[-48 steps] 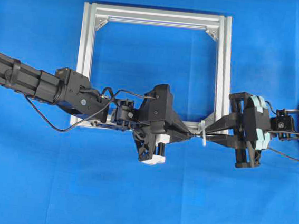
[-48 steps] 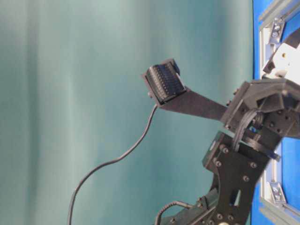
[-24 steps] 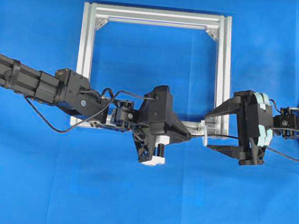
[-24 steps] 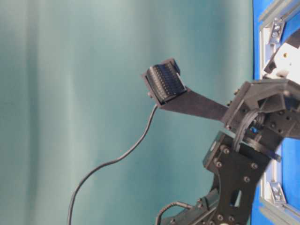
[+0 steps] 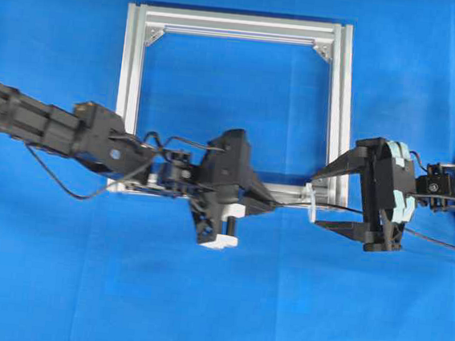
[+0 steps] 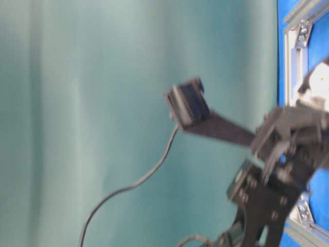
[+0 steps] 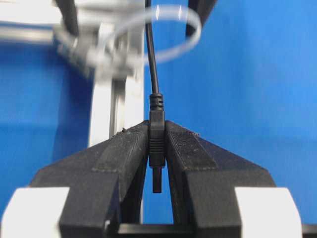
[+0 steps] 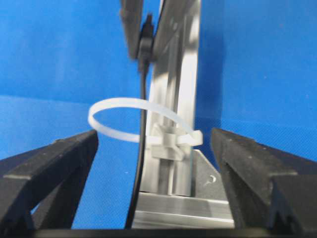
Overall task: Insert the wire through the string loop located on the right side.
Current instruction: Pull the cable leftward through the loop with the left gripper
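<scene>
Item: thin black flexible wire (image 7: 152, 64) with small moulded plug. Location: threaded through translucent white string loop (image 8: 141, 123) fastened at lower right corner of silver aluminium frame (image 5: 340, 109); plug on left side of loop, cord trailing right.

Left gripper (image 7: 157, 144): jaws narrow, clamped on plug body.

Right gripper (image 5: 330, 198): jaws spread wide, straddling loop, holding nothing.

Handling note: judged step is drawing wire through leftward. Keep pull level with loop axis, slow, so cord slides without dragging loop sideways. Keep right fingers clear of cord.
</scene>
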